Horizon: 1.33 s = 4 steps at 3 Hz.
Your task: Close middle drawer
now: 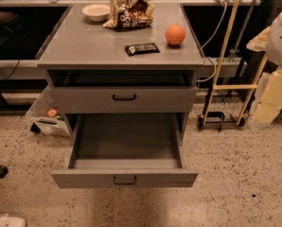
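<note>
1. Camera view looks down on a grey cabinet [122, 66] whose middle drawer [127, 141] stands pulled far out toward the camera, shallow tray exposed, its small dark bar handle [125, 179] on the near front.
2. As I judge it, nothing of the closing is done. The whole run back into the cabinet is left, until this front sits under the upper drawer [155, 99], which looks at or near home.
3. The tool is in view at the right edge, spread wide, and has hold of nothing. Nothing touches the drawer front or the handle.
4. One arm can be made out for certain. A pale bulky shape [280, 30] at the right edge is part of the robot.
5. On the worktop [84, 46] sit a bowl [96, 11], a crumpled snack bag [130, 12], an orange [175, 34] and a dark wrapped bar [142, 48], none in the drawer's path.
6. The next move probably calls for a square, flat push on the front, so the tray runs straight.
</note>
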{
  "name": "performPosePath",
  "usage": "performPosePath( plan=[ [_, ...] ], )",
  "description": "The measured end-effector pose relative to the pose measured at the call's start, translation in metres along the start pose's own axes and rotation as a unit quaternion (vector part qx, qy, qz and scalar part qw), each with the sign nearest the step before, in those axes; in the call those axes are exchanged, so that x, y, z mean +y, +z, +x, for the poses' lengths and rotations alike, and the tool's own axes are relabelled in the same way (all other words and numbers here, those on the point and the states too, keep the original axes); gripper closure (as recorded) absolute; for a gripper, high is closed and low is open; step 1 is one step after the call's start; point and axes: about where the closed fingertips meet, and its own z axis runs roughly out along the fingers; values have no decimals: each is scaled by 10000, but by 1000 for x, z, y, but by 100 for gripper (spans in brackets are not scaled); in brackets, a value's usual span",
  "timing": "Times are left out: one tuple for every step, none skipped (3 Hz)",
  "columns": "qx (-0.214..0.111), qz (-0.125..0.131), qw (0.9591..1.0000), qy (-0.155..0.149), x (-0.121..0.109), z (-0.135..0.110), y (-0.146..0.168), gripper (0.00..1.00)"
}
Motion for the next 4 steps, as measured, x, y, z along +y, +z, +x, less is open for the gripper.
performPosePath(
  plan=[
    [-1,0,10000,0,0,0,0,0],
    [-151,20,9999,-73,5,-2,10,0],
    [-455,26,9982,-400,27,-14,43,0],
    [-691,-226,9960,-514,54,-24,122,0]
  ],
)
